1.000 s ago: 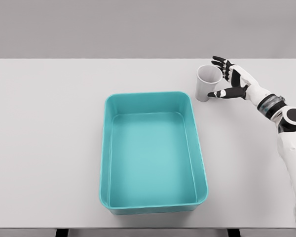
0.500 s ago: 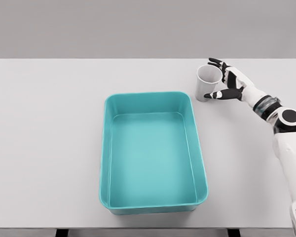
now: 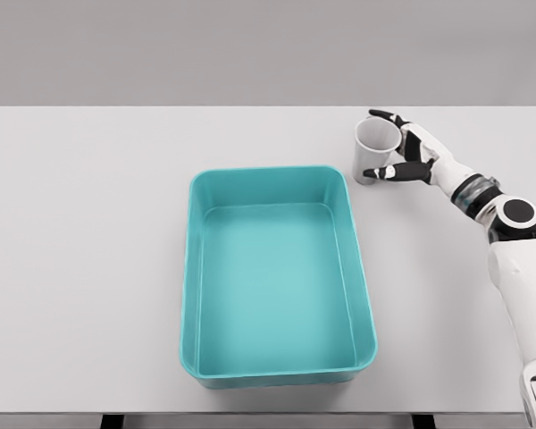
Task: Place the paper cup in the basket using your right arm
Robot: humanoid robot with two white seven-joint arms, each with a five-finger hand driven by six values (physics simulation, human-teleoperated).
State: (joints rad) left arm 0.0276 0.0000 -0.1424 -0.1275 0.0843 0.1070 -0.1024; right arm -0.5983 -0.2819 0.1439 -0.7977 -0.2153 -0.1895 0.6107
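Paper cup point(image 3: 374, 148) upright on the white table point(image 3: 89, 223), just beyond the far right corner of the teal basket point(image 3: 189, 268), outside it. Right hand point(image 3: 409, 153) at the cup's right side, fingers point(image 3: 381, 116) curled round the far rim, thumb at the near side; firm grasp or mere contact impossible to tell.

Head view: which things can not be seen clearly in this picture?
- Right hand: the paper cup hides where the fingers meet its far side, so firm contact is unclear.
- Cup's base: partly covered by the thumb.
- Left arm: outside the picture.
- Right arm: cut off by the bottom right edge.
- Basket: its outer walls are mostly hidden by the rim.
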